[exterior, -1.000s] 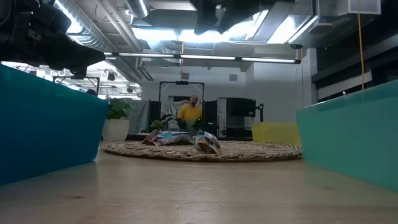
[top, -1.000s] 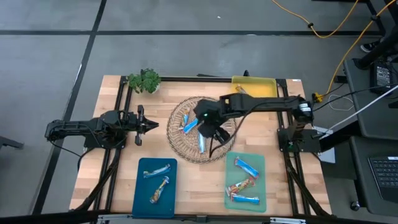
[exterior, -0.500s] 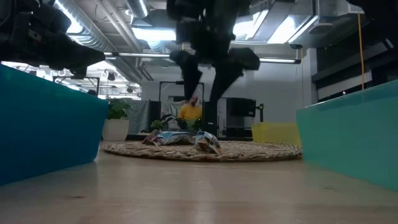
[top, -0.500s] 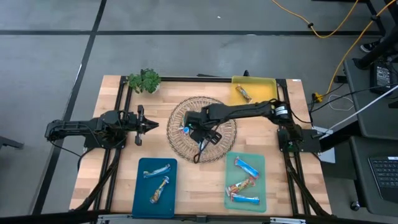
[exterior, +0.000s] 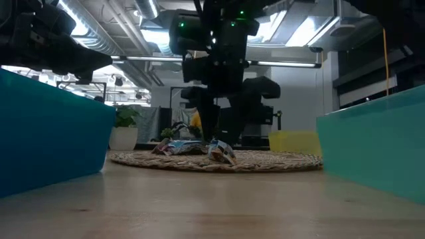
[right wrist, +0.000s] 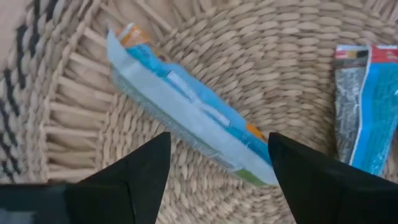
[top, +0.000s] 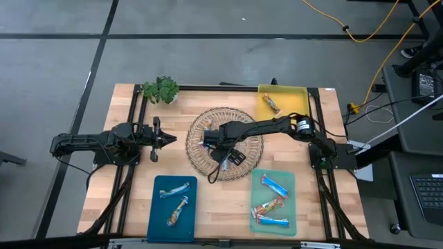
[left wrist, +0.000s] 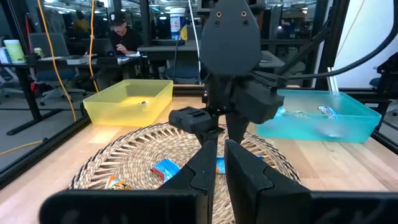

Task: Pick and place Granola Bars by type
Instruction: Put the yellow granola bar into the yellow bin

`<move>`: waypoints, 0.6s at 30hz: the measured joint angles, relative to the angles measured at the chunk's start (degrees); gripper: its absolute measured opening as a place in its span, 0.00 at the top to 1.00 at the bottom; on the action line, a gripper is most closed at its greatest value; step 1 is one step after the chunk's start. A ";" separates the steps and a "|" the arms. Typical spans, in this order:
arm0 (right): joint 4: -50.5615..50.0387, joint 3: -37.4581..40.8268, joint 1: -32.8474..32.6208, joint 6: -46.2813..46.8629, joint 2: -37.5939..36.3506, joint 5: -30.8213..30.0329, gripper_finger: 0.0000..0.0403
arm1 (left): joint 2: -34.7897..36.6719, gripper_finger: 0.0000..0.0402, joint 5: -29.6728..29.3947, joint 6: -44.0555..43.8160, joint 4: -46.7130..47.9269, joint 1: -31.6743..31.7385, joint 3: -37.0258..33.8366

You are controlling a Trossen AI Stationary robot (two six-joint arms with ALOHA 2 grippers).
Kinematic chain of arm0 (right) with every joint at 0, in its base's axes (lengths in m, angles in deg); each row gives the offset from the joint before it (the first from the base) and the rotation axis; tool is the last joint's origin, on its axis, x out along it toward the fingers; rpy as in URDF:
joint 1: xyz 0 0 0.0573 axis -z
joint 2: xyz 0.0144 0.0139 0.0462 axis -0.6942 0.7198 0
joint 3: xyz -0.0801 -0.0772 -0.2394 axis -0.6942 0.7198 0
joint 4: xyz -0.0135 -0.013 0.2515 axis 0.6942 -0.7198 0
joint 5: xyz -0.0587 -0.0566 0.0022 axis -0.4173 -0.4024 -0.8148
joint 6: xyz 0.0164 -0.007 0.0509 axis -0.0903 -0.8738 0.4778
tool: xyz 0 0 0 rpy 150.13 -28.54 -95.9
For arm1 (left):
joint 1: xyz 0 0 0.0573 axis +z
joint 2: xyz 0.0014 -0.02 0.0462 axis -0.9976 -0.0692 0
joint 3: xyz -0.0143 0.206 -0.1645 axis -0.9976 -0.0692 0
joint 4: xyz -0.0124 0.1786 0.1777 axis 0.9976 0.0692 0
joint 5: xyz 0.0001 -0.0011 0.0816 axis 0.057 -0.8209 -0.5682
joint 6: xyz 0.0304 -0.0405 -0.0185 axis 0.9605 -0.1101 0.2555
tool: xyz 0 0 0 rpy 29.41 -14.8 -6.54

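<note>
A round woven mat [top: 242, 162] at the table's middle holds loose granola bars. A bright blue bar [right wrist: 186, 106] lies flat on it, with a second blue and silvery bar [right wrist: 360, 106] beside it. My right gripper [right wrist: 217, 149] is open, low over the mat [top: 213, 143]. Its fingers stand on either side of the blue bar, and I cannot tell whether they touch it. My left gripper [top: 166, 138] is shut and empty, held above the table to the left of the mat. An orange-brown bar [left wrist: 115, 182] lies near the mat's edge.
A blue tray [top: 154, 207] at the near left holds two silvery bars. A green tray [top: 289, 200] at the near right holds three bars. A yellow tray [top: 294, 97] at the far right holds one orange-brown bar. A leafy sprig [top: 160, 90] stands at the far left.
My right gripper has come almost straight down, from well above the bars to just over them. Its fingers have stayed apart. The bars on the mat have not moved.
</note>
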 joint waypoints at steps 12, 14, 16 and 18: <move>2.59 0.17 1.02 0.90 0.45 4.25 0.41 | 0.00 0.93 0.00 0.00 0.02 0.01 0.00; 3.47 1.52 1.43 0.91 0.41 5.67 0.44 | 0.00 0.93 0.00 -0.02 0.00 -0.01 0.02; 3.68 2.72 1.68 0.93 0.41 6.58 0.48 | -0.01 0.94 0.00 -0.02 0.00 0.00 0.01; 4.40 4.17 1.75 0.88 0.28 6.95 0.53 | 0.00 0.94 0.00 0.00 0.00 -0.01 0.02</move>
